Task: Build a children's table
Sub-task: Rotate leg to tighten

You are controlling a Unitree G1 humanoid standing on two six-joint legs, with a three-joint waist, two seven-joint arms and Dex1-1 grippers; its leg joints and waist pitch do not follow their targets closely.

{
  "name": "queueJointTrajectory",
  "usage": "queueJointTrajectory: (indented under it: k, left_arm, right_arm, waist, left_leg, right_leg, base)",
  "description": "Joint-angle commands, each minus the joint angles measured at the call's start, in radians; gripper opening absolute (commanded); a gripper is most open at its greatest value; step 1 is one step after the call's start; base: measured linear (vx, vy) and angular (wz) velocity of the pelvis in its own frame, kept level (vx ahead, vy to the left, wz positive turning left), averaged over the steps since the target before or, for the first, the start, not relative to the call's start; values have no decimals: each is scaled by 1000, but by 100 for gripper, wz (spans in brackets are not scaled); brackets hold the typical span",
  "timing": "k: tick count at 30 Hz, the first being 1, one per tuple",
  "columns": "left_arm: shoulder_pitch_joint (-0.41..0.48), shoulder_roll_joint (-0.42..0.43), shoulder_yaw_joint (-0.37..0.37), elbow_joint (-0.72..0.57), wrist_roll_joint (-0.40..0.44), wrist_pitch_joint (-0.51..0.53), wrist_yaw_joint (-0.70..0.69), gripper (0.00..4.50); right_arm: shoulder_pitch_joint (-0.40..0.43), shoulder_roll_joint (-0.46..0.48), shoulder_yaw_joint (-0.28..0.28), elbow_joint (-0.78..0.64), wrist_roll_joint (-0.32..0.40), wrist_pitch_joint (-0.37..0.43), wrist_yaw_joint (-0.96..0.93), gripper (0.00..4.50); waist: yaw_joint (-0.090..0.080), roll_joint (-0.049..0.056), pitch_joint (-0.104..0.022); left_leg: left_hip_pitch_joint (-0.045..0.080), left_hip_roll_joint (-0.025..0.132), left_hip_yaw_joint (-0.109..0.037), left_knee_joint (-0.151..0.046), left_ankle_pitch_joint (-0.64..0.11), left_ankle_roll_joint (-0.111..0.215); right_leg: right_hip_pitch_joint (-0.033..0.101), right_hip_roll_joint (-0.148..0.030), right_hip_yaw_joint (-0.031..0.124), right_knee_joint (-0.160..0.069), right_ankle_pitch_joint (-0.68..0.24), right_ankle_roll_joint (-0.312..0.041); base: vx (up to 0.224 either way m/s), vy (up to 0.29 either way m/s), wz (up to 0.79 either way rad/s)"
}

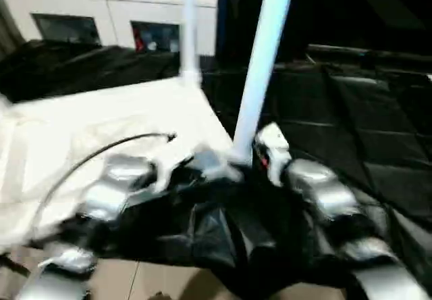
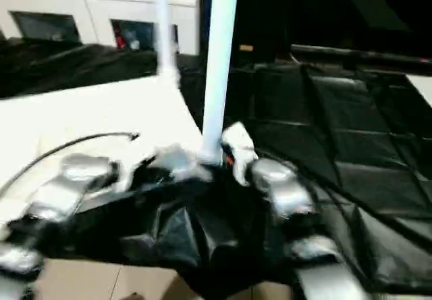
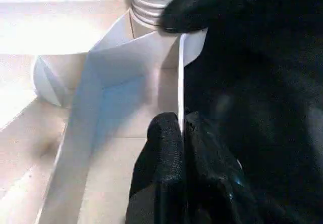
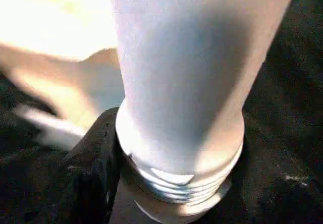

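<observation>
The table top point(image 1: 101, 124) lies underside up on black sheeting point(image 1: 351, 131). Two legs stand in its corner sockets — the far leg point(image 1: 189, 30) beyond both grippers, the near leg point(image 1: 266, 57) directly between the right gripper's point(image 4: 171, 183) fingers, which grasp its threaded base point(image 4: 176, 183). Thread rings show above the socket point(image 3: 151, 30); seating looks incomplete. The left gripper point(image 3: 179, 133) is pinched on the top's thin rim wall point(image 3: 180, 77), just beside that socket. Judged roughly half done — the other corners cannot be seen.

white cabinet point(image 1: 108, 9) with glass doors at back; black sheet point(image 1: 351, 131) over floor.
</observation>
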Motion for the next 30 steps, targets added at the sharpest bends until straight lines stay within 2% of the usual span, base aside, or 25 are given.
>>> queueJointTrajectory:
  k: [1,2,3,4,5,6,8,10,11,14,16,17,19,20,21,22,26,28,30]
  left_arm:
    - [-28,-71,11,-4,-32,-5,77,0]
    - [-40,-116,8,5,-24,6,130,0]
    - [-46,-137,6,8,-21,12,153,0]
    - [-49,-150,4,8,-17,15,164,0]
    - [-50,-156,2,8,-15,17,167,0]
    - [-50,-159,0,7,-12,15,165,0]
    - [-46,-157,-6,1,-5,10,157,0]
    - [-40,-148,-10,-7,-5,1,142,0]
    - [-27,-128,-11,-20,-9,-9,119,0]
    - [-9,-104,-10,-38,-19,-33,84,0]
    - [3,-85,-10,-46,-23,-52,55,0]
    - [11,-74,-13,-52,-26,-70,34,0]
    - [42,-29,-15,-100,-62,-81,-71,0]
    - [42,-29,-15,-100,-62,-81,-71,0]
    - [53,-8,-15,-122,-77,-73,-112,0]
    - [53,-8,-15,-122,-77,-73,-112,0]
    - [65,45,-16,-138,-90,-78,-185,0]
    - [66,72,-16,-134,-92,-88,-220,0]
    - [68,91,-17,-131,-96,-106,-253,0]
  right_arm:
    - [-13,67,8,56,35,20,-54,274]
    - [-43,115,-5,107,29,5,-139,274]
    - [-56,140,-6,124,26,-4,-163,274]
    - [-62,155,-5,130,23,-11,-172,274]
    - [-64,162,-5,131,21,-15,-171,330]
    - [-68,170,-4,135,15,-19,-170,330]
    - [-74,178,-5,143,8,-24,-165,350]
    - [-74,177,-5,142,8,-25,-157,362]
    - [-73,165,0,142,0,-32,-149,382]
    - [-72,143,17,136,-20,-58,-134,393]
    - [-67,120,27,114,-28,-66,-107,393]
    - [-63,105,30,97,-25,-61,-86,393]
    - [-41,27,45,28,-30,-68,31,393]
    - [-41,27,45,28,-30,-68,31,393]
    - [-27,-11,58,-4,-31,-72,94,393]
    - [-27,-11,58,-4,-31,-72,94,393]
    - [21,-108,107,-104,-24,-71,264,393]
    - [48,-153,131,-163,-14,-69,345,393]
    - [68,-182,145,-205,-1,-64,401,393]
  waist:
    - [-3,2,-65]
    - [-2,5,-68]
    - [-4,9,-68]
    - [-7,2,-68]
    - [-5,4,-70]
    - [-5,4,-70]
    - [-6,-1,-70]
    - [-5,0,-68]
    - [-5,1,-68]
    - [-9,2,-68]
    - [-14,2,-68]
    - [-15,-3,-67]
    - [-11,-5,-68]
    - [-9,-5,-67]
    - [-9,-3,-67]
    - [-9,-3,-67]
    - [-2,1,-66]
    - [0,-2,-65]
    - [9,-3,-64]
  left_leg:
    - [3,24,-4,-67,-169,4]
    - [1,24,-6,-66,-165,4]
    - [0,24,-5,-66,-163,5]
    - [-1,22,-4,-66,-163,7]
    - [0,24,-4,-65,-156,14]
    - [-1,23,-4,-65,-154,19]
    - [-4,22,-3,-65,-153,32]
    - [-4,22,-3,-65,-152,35]
    - [-3,24,-4,-66,-160,35]
    - [-4,24,-4,-67,-165,32]
    - [-5,23,-4,-66,-166,36]
    - [-6,23,-3,-66,-162,39]
    - [-6,24,-3,-65,-152,48]
    - [-6,26,-3,-65,-147,51]
    - [-5,26,-1,-65,-143,61]
    - [-5,26,-1,-65,-143,61]
    - [-2,27,-1,-64,-152,64]
    - [-3,26,0,-64,-157,64]
    - [-1,27,0,-64,-169,68]
  right_leg:
    - [53,-78,62,-86,-308,-146]
    - [56,-78,61,-83,-293,-148]
    - [54,-77,62,-82,-277,-151]
    - [57,-75,61,-81,-255,-153]
    - [57,-76,62,-79,-232,-156]
    - [57,-75,62,-78,-223,-157]
    - [59,-76,63,-78,-218,-155]
    - [58,-76,62,-79,-235,-152]
    - [57,-78,62,-80,-250,-150]
    - [57,-77,62,-81,-253,-150]
    - [58,-77,62,-80,-245,-153]
    - [58,-76,63,-81,-245,-153]
    - [60,-78,64,-78,-241,-153]
    - [62,-78,63,-77,-234,-153]
    - [57,-76,64,-76,-219,-164]
    - [57,-76,64,-76,-219,-164]
    - [56,-73,64,-77,-222,-165]
    - [56,-72,65,-76,-223,-164]
    - [55,-72,65,-79,-243,-152]
  base:
    - [0,0,0]
    - [0,0,0]
    - [0,0,0]
    - [0,0,0]
    - [0,0,0]
    - [0,0,0]
    - [0,0,0]
    - [0,0,0]
    - [0,0,0]
    - [0,0,0]
    - [0,0,0]
    - [0,0,0]
    - [0,0,0]
    - [0,0,0]
    - [0,0,0]
    - [0,0,0]
    - [0,0,0]
    - [0,0,0]
    - [0,0,0]
